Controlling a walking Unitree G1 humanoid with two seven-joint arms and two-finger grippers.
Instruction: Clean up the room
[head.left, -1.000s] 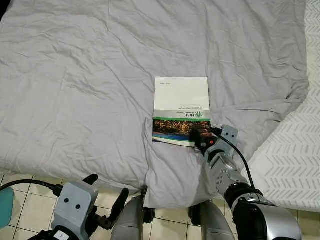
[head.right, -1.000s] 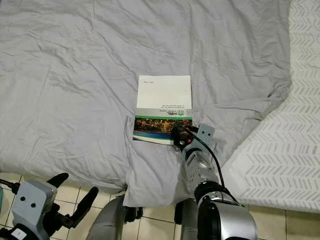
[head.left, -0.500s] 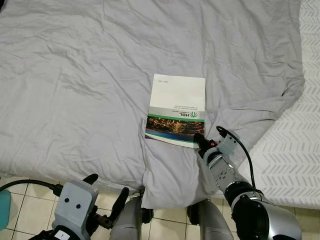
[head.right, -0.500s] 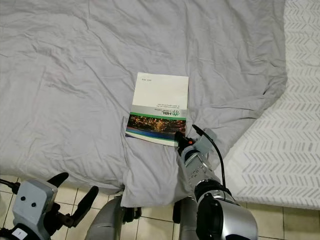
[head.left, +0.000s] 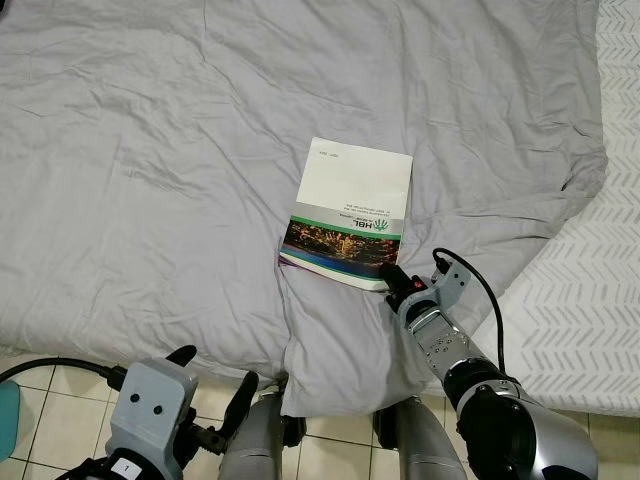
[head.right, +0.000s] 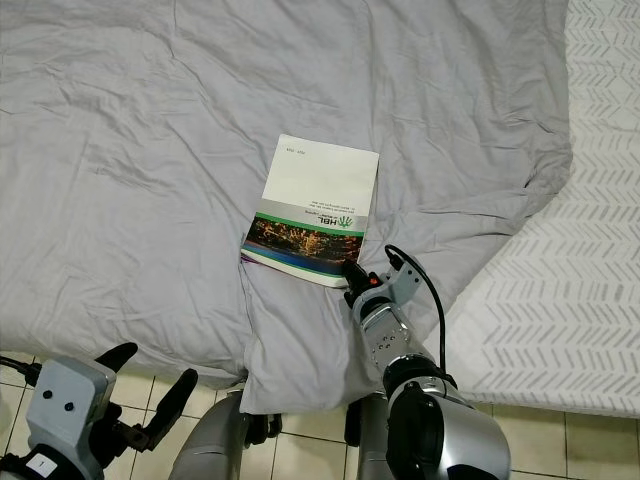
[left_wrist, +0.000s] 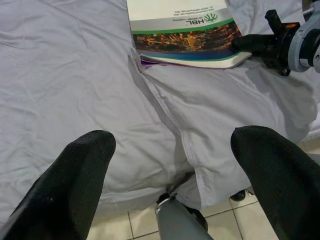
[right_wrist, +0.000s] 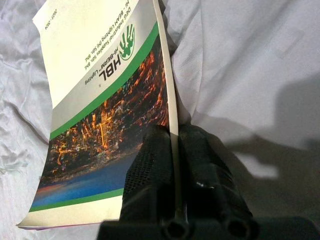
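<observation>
A thin booklet (head.left: 350, 212) with a white, green and city-photo cover lies on the grey bedsheet (head.left: 150, 150), turned slightly askew. My right gripper (head.left: 391, 273) is shut on the booklet's near right corner; in the right wrist view its two black fingers (right_wrist: 150, 165) pinch the cover's edge (right_wrist: 167, 100) between them. The left gripper (head.left: 213, 378) hangs raised at the bed's near edge with its fingers (left_wrist: 85, 165) spread open and nothing between them. From the left wrist, the booklet (left_wrist: 185, 32) and the right gripper (left_wrist: 252, 42) are seen ahead.
A white chevron-patterned mattress cover (head.left: 590, 290) lies bare to the right of the sheet. The sheet's corner (head.left: 340, 370) drapes over the bed edge above my legs. Tiled floor (head.left: 40, 400) runs along the near side, with a teal object (head.left: 8, 415) at far left.
The booklet has turned, its near edge swinging left, with the right gripper on its corner. The whole view has shifted a little. The left gripper stays where it was.
</observation>
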